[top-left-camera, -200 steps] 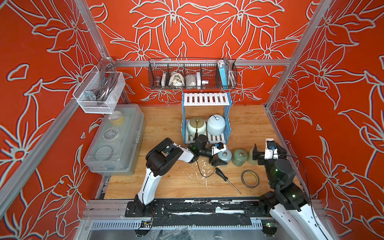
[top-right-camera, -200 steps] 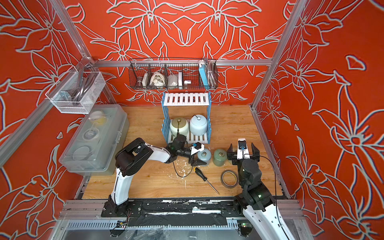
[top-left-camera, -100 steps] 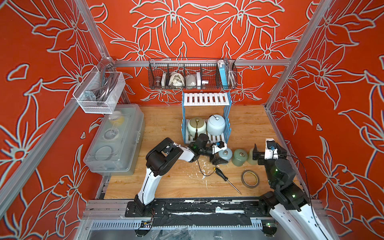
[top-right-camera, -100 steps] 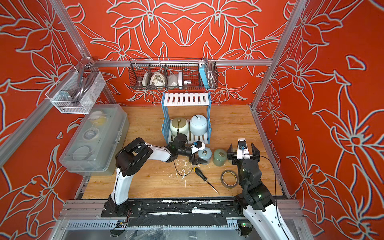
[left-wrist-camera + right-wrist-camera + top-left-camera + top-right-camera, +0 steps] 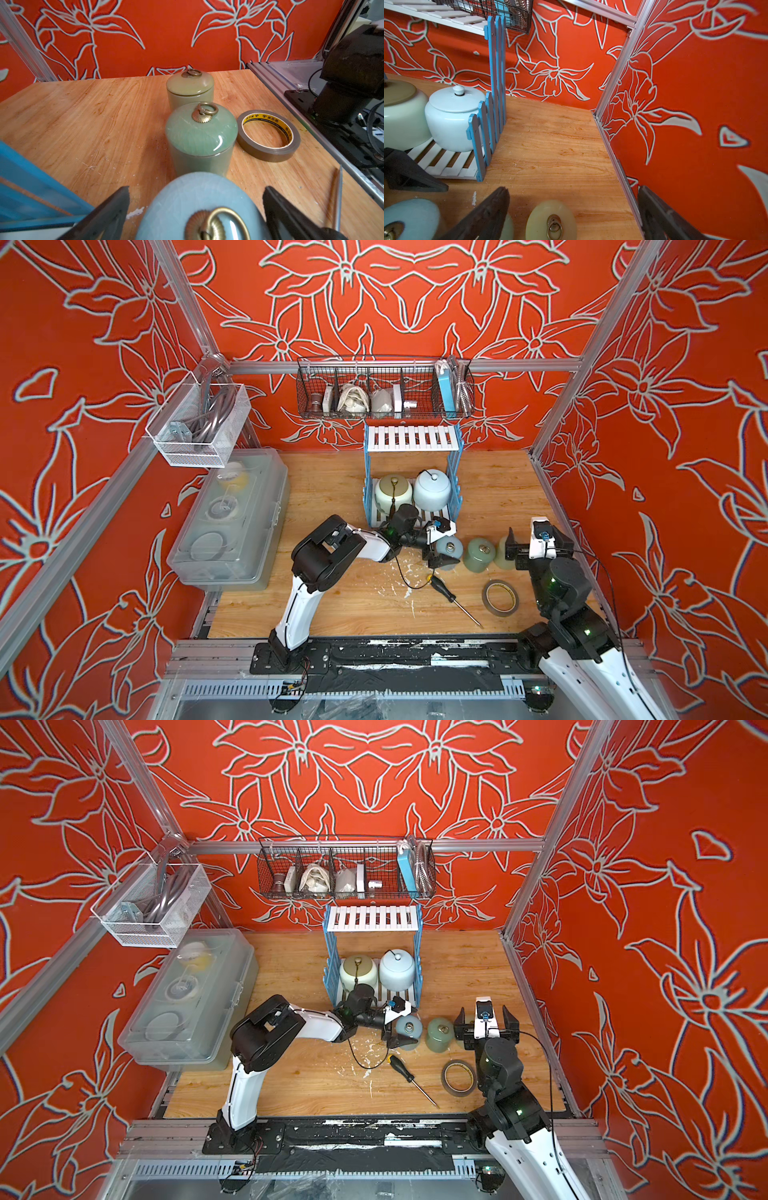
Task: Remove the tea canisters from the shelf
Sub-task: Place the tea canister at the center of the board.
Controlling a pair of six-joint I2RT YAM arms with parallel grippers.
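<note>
Orange walls with white flower outlines close in a wooden desk [image 5: 332, 497]. Clock directions below take the back wall as twelve o'clock in the top views.

At twelve o'clock on the desk stands the shelf [image 5: 412, 438], one rack with two white slatted boards between blue picket sides. Its lower board carries two round jars side by side, the cream canister [image 5: 392, 492] on the nine o'clock side and the pale blue-white canister [image 5: 432, 491] on the three o'clock side.

Three slim jars stand upright on the desk at about five o'clock of the shelf. Their row runs toward three o'clock: the grey-blue canister [image 5: 452, 549], the sage green canister [image 5: 480, 555] and the yellow-green canister [image 5: 502, 558].

The left pincer [image 5: 195, 209] reaches in from nine o'clock and stands open around the grey-blue canister. In the left wrist view one black finger [image 5: 108, 214] stands on each side of the lid, and a strip of desk shows between finger and jar, so nothing is gripped.

The right pincer [image 5: 573, 193] points toward twelve o'clock with its jaws spread wide. The yellow-green canister's lid lies between them, nearer the finger on the sage green side, and neither finger touches it.

Counted, there are five canisters, two on the shelf and three on the desk. Both pincers hold nothing. One tape roll [image 5: 500, 598] lies at five o'clock of the sage green canister, and one screwdriver [image 5: 444, 591] lies at six o'clock of the grey-blue canister.
</note>
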